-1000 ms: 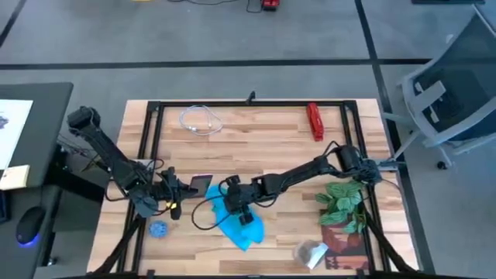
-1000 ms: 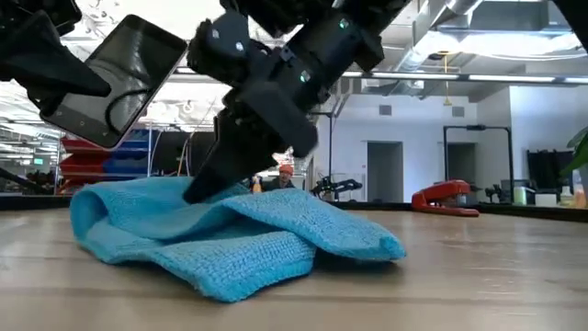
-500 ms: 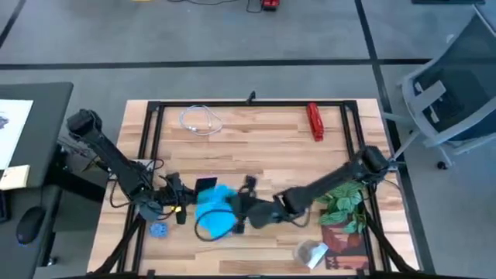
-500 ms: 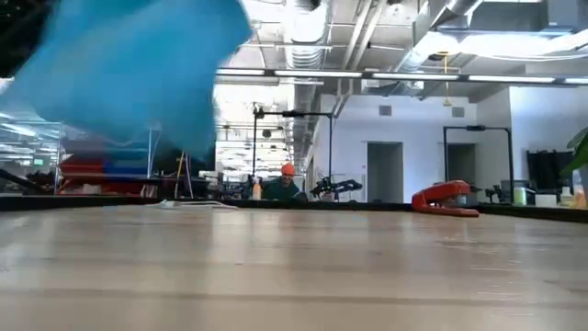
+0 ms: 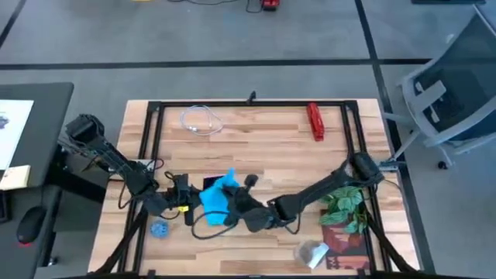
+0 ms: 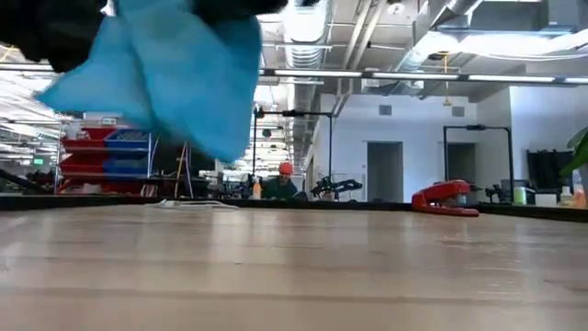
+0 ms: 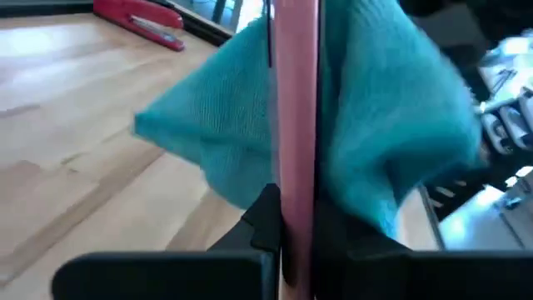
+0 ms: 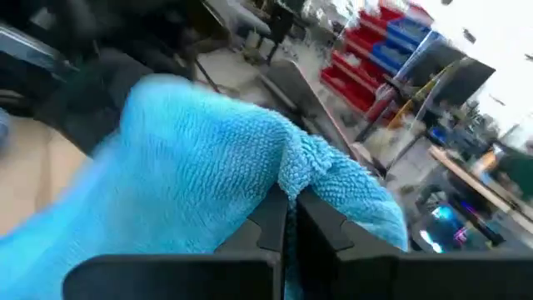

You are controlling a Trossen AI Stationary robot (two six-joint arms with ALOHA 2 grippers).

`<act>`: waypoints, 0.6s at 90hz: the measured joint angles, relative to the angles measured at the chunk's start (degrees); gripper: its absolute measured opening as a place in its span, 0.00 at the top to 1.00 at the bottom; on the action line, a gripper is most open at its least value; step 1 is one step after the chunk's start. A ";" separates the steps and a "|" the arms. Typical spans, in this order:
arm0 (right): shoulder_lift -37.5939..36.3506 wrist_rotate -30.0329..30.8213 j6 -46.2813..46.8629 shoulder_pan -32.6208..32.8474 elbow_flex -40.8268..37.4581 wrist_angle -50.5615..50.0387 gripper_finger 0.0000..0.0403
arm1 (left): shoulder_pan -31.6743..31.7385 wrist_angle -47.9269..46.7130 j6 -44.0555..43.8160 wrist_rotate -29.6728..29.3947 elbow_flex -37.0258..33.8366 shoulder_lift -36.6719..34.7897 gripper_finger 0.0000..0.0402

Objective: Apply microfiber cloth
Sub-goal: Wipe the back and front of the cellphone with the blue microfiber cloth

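The right gripper [image 5: 236,203] is pinched on a fold of the cloth [image 5: 217,199], which hangs above the table beside the phone [image 7: 295,125] clamped edge-on in the left gripper [image 5: 188,206]. Soft, light and floppy, it seems best held by a bunched edge.

I am working in a robotics lab set in a large industrial hall. My wooden counter [image 5: 263,147], edged by a black metal frame [image 5: 248,103], stands on a grey concrete floor [image 5: 194,35] marked with dark lines. Beyond its far edge, exposed ducts and pipes [image 6: 308,37] run under a high ceiling, red and blue storage bins [image 6: 96,152] fill racks at left, and a person [image 6: 283,182] sits among equipment. An office chair [image 5: 449,93] stands at right, a desk [image 5: 27,155] at left.
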 joint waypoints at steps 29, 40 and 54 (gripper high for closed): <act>2.43 2.58 -11.33 -2.71 5.72 -0.11 1.00 | 1.35 2.54 -0.69 3.05 0.11 2.18 0.97; 2.42 -2.87 -8.10 -3.32 5.72 -3.20 1.00 | 1.32 2.16 -0.16 4.21 -0.02 2.79 0.97; 3.02 -11.65 -4.25 -3.43 6.11 -9.38 1.00 | 0.85 2.29 1.80 6.68 -0.08 2.93 0.97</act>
